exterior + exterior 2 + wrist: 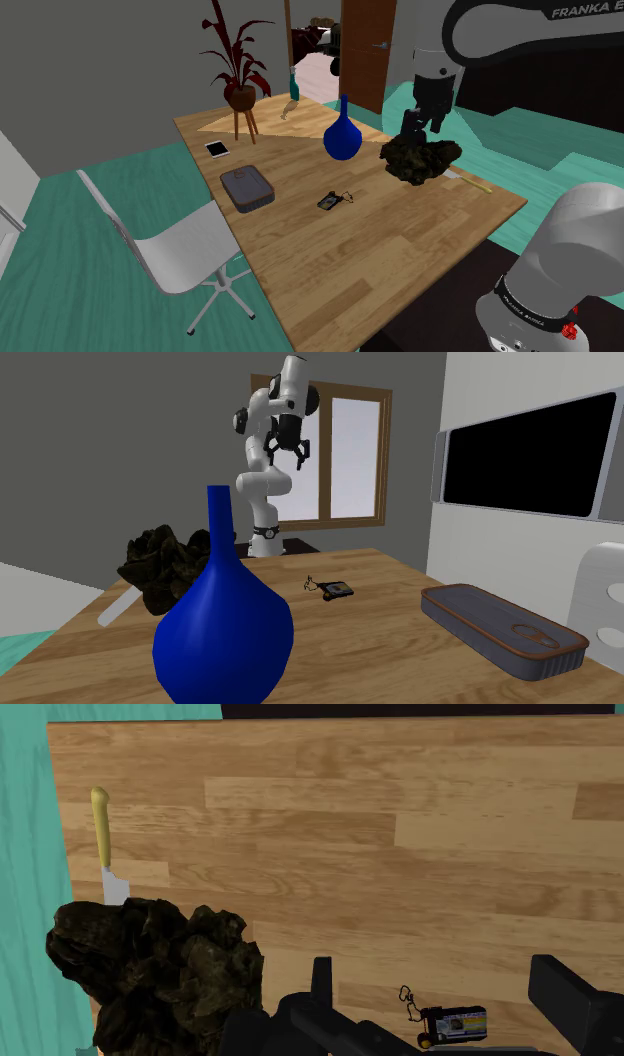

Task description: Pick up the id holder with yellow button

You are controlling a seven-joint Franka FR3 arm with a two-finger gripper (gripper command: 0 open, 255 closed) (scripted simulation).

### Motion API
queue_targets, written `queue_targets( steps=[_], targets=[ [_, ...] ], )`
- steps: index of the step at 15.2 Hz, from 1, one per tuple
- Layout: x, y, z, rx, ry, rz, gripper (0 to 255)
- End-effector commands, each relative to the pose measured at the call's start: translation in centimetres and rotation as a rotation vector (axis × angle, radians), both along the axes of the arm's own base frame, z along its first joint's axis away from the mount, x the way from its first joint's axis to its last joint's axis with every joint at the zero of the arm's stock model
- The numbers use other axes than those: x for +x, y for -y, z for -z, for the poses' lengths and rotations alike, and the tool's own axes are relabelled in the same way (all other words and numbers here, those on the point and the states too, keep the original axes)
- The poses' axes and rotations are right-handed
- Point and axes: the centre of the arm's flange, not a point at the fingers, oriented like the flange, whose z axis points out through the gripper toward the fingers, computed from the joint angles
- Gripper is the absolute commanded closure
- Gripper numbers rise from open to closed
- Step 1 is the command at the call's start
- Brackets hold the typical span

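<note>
The id holder is a small dark card case with a thin cord, lying flat near the middle of the wooden table. In the wrist view the id holder shows a pale card face and a small yellow button at one end. It lies far below, between the lines of my two fingers, and nothing touches it. My gripper hangs high above the table, open and empty, off to one side of a dark lumpy object. From across the table, the gripper is well above the id holder.
A blue vase stands behind the id holder, and a grey flat tin lies toward the shoulder view's left. A yellow-handled knife lies beside the dark lump at the table edge. A white chair, a small tablet and a potted plant are also here.
</note>
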Motion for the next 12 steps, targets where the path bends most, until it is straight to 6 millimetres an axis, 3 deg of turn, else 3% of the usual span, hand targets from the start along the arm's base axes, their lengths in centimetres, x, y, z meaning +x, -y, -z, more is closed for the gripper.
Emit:
queue_targets(
  steps=[1, 12],
  targets=[
    [0.0, 0.0, 0.0, 0.000, 0.000, 0.000, 0],
    [9.8, -2.1, 11.4, -0.070, -0.024, 0.092, 0]
  ],
)
